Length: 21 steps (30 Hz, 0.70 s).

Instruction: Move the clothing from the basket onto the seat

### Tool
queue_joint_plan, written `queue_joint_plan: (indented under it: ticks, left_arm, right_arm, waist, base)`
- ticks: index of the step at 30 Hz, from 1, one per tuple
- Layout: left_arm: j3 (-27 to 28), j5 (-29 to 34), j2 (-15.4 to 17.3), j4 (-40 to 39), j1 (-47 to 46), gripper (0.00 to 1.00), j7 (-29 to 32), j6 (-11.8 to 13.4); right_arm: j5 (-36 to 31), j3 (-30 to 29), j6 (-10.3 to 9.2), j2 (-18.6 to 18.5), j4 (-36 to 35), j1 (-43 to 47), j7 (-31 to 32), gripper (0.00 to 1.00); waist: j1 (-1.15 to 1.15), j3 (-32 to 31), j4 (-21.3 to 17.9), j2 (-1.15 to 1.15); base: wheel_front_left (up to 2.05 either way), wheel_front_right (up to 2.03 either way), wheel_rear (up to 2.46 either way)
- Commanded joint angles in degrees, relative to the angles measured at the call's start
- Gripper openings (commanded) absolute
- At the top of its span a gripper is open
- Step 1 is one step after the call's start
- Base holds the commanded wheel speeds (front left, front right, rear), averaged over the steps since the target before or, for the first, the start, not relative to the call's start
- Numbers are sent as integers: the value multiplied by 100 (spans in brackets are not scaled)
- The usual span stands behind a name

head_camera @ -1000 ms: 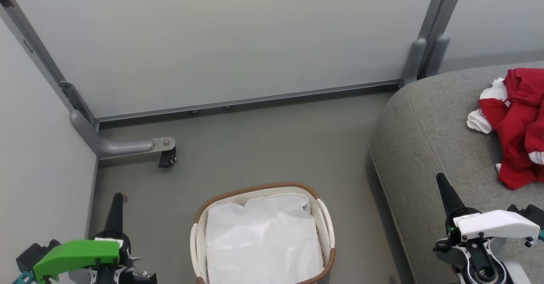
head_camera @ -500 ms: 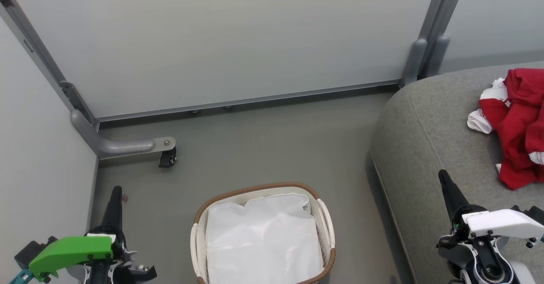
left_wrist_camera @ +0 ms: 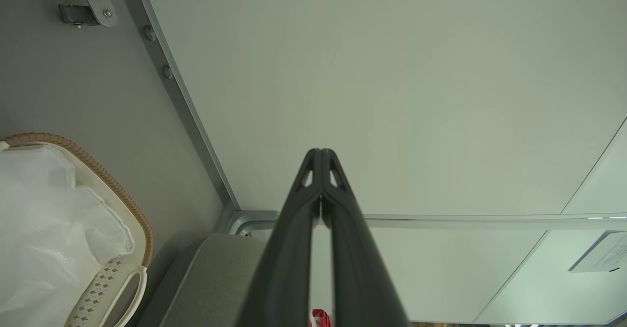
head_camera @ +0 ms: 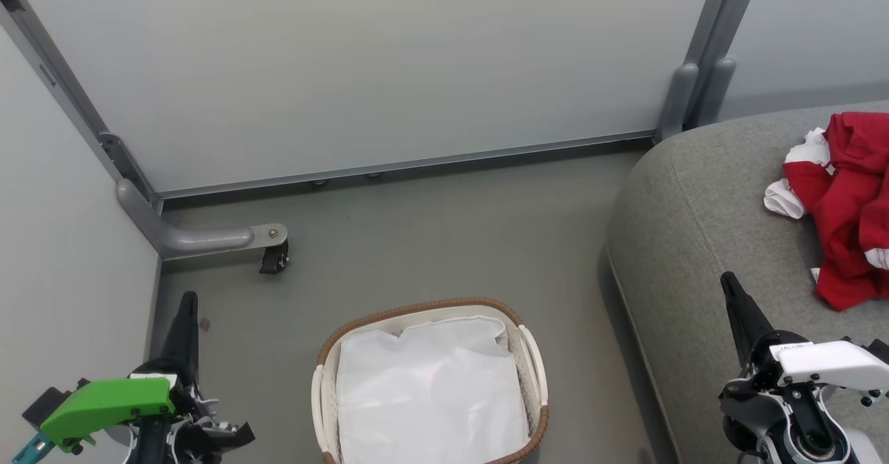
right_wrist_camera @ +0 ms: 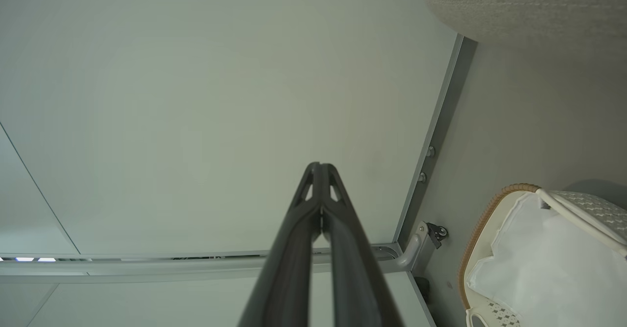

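The red clothing (head_camera: 847,207) with white trim lies crumpled on the grey seat (head_camera: 701,228) at the right edge of the head view. On the floor at bottom centre stands the white basket (head_camera: 424,309) with a brown woven rim, and a white liner shows inside it. My left gripper (head_camera: 188,299) is at the lower left, shut and holding nothing, apart from the basket. Over the seat's front edge my right gripper (head_camera: 726,278) is shut with nothing in it, clear of the clothing. In each wrist view the gripper (left_wrist_camera: 319,151) (right_wrist_camera: 319,165) has its fingers pressed together; the basket (left_wrist_camera: 122,204) (right_wrist_camera: 482,229) sits off to the side.
Pale partition panels close in the back and the left. A grey metal foot with a caster (head_camera: 272,258) juts onto the floor at the left. Bare grey floor (head_camera: 444,235) lies between the panels, the basket and the seat.
Both grippers have drifted a little: the left one upward and leftward in the head view, the right one slightly rightward and higher. The clothing, basket and seat have not moved.
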Motion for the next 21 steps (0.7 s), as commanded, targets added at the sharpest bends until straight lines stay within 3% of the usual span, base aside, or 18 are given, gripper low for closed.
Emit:
queue_joint_plan:
  ticks: [1, 21]
  left_arm:
    - [27, -122, 38, -44, -94, 0, 43, -20]
    - [29, -193, 38, -51, -91, 0, 68, -20]
  right_arm:
    - [123, -27, -2, -35, -35, 57, 47, 0]
    - [207, -35, -2, -36, -48, 62, 64, 0]
  waist:
    - [0, 0, 1, 0]
    - [0, -1, 2, 0]
  base:
    - [0, 0, 0]
    - [0, 0, 0]
